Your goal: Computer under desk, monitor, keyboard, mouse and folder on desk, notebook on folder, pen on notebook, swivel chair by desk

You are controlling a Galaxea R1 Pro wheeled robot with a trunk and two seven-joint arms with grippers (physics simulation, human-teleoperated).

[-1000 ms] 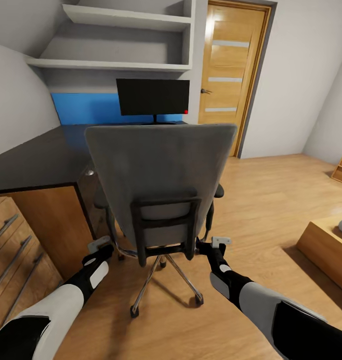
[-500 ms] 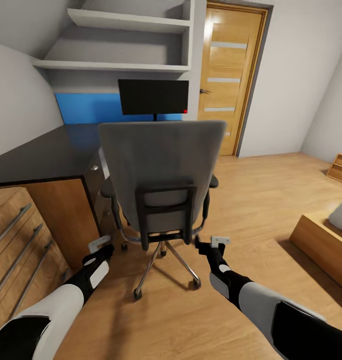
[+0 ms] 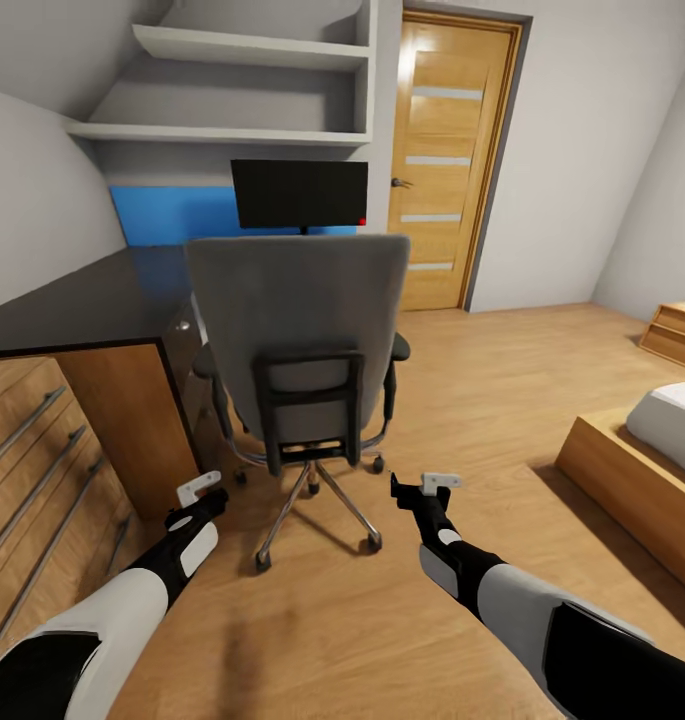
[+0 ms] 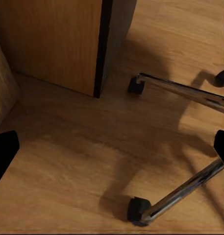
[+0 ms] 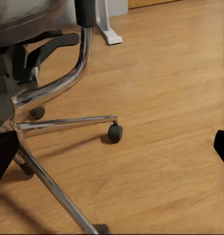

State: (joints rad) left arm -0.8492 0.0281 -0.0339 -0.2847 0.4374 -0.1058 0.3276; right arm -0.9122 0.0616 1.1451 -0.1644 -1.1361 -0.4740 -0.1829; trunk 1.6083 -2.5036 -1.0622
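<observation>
1. The desk (image 3: 72,310) stands at the left, with the monitor (image 3: 299,193) at its rear.
2. The swivel chair (image 3: 294,330) looks smaller and farther off than 1 s ago. The robot has backed away from it.
3. The chair's backrest is upright and its seat faces the monitor.
4. The left gripper (image 3: 198,492) and right gripper (image 3: 426,486) are both spread wide, empty, and clear of the chair.

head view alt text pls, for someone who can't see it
A grey swivel chair seen from behind faces a black desk with a wide black monitor on it. Both robot arms reach forward low over the wood floor, left gripper and right gripper empty, short of the chair's chrome base.
</observation>
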